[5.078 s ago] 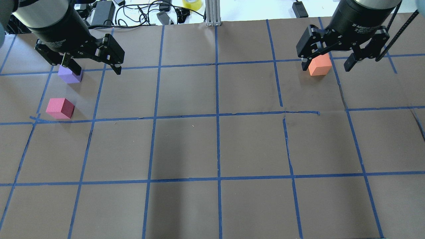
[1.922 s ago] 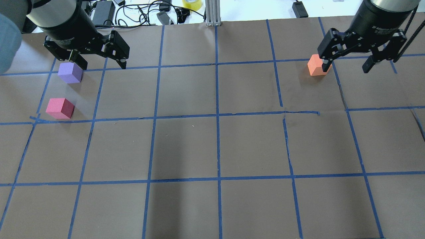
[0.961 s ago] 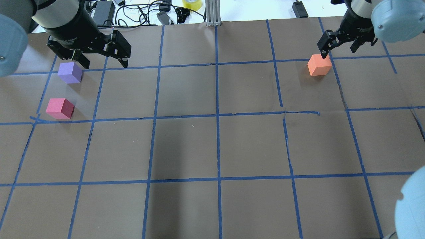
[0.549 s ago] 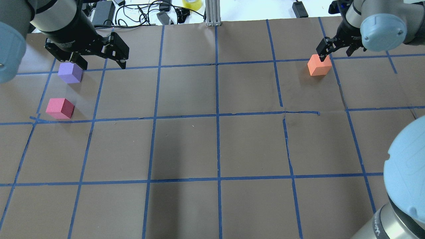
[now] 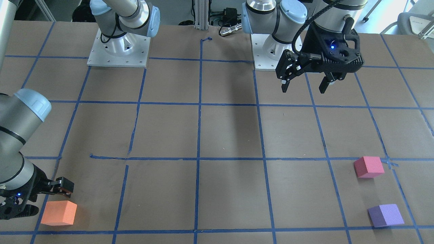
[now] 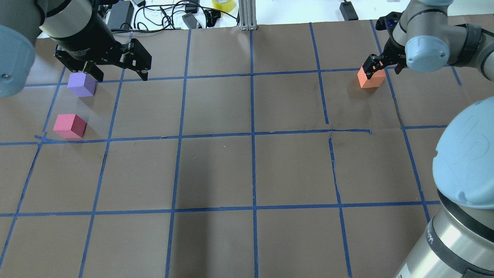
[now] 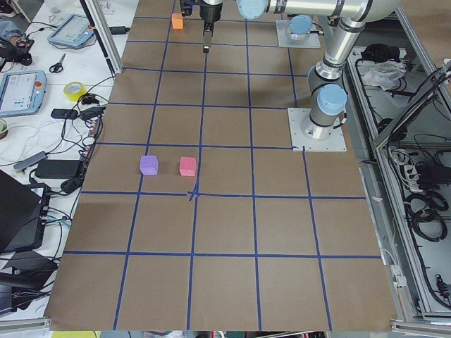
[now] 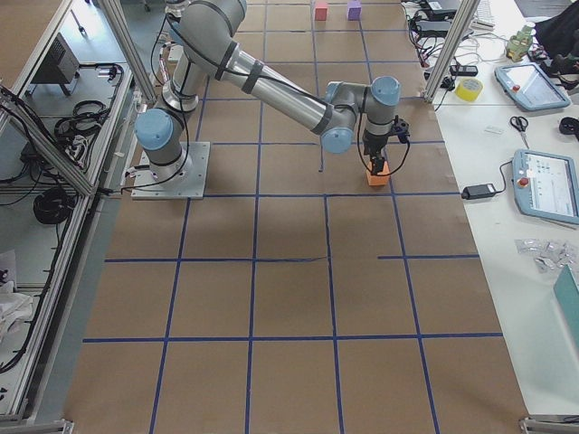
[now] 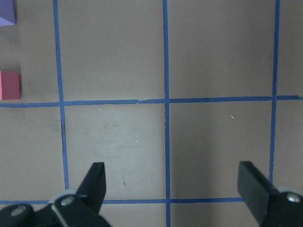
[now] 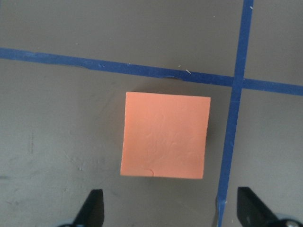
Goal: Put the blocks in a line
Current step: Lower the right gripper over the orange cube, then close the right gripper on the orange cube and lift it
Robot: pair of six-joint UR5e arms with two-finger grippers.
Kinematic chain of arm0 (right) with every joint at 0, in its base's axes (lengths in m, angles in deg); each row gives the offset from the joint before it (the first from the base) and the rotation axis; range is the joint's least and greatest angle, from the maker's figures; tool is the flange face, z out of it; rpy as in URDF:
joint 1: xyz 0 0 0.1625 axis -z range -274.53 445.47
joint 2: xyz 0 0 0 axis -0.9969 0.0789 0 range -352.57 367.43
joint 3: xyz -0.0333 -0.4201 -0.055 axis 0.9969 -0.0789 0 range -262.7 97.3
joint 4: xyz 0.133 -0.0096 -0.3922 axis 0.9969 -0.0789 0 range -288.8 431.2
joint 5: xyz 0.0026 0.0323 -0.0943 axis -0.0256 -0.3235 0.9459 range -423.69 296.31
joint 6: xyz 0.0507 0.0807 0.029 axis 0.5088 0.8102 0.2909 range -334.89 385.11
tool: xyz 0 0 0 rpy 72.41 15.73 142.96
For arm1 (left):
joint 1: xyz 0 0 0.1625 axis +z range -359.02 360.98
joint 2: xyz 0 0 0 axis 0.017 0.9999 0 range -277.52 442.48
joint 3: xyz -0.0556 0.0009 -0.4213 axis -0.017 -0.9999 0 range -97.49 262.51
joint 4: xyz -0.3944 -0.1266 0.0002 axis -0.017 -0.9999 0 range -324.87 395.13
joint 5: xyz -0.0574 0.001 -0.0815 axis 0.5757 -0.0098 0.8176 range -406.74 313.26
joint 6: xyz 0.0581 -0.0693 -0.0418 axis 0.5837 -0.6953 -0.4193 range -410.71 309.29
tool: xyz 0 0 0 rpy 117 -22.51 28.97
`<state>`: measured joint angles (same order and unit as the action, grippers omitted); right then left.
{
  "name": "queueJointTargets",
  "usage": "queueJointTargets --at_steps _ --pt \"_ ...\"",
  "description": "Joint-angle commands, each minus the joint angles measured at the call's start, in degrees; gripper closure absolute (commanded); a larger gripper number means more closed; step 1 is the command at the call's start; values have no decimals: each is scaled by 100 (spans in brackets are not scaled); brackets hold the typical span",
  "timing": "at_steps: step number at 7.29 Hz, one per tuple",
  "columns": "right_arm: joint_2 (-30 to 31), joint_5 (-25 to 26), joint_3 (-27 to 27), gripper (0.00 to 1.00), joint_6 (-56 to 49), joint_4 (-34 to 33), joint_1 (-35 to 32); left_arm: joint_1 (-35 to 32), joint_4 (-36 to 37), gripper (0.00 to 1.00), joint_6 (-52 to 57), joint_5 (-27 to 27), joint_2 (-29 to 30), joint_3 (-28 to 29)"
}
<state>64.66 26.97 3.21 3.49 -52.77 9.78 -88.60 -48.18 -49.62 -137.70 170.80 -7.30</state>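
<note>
at the upper right of the overhead view, the orange block (image 6: 371, 78) sits on the brown table (image 6: 216, 173) just beside a crossing of blue tape lines (image 6: 339, 70). the right gripper (image 10: 170, 210) is poised over it, fingers spread wide and holding nothing. from the right wrist view the cube lies centred between the two fingertips, its side faces roughly square to them; whether a finger touches it i cannot tell. at the upper left of the overhead view the left gripper (image 6: 120, 76) hangs with fingers also wide and empty, high above the table and well away from the purple block (image 6: 81, 85). the pink-red block (image 6: 70, 126) lies near, a little lower in the frame. both are well apart from the orange one. the cubes look like matte foam: likely very light, soft enough to dent, not slippery. the best hold is probably on two opposite flat faces, low and square, with a gentle squeeze. an off-centre pinch could twist so light a piece or nudge it along the paper.
</note>
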Motion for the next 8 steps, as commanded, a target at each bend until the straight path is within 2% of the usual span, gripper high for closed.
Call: queueJointTargets --at_steps 1,5,6,7,8 --pt "-211 -48 -4 0 26 -233 2 1 138 0 -4 8 27 -2" --pt "-484 -285 -83 0 96 -548 2 -25 157 0 14 -10 63 -11" --pt "-502 -286 -83 4 79 -776 -7 -25 157 0 14 -10 37 -11" --pt "-528 -286 -92 44 61 -813 2 -25 157 0 14 -1 36 -11" --pt "-511 -286 -92 77 70 -805 -7 -25 149 0 22 -27 19 -11"
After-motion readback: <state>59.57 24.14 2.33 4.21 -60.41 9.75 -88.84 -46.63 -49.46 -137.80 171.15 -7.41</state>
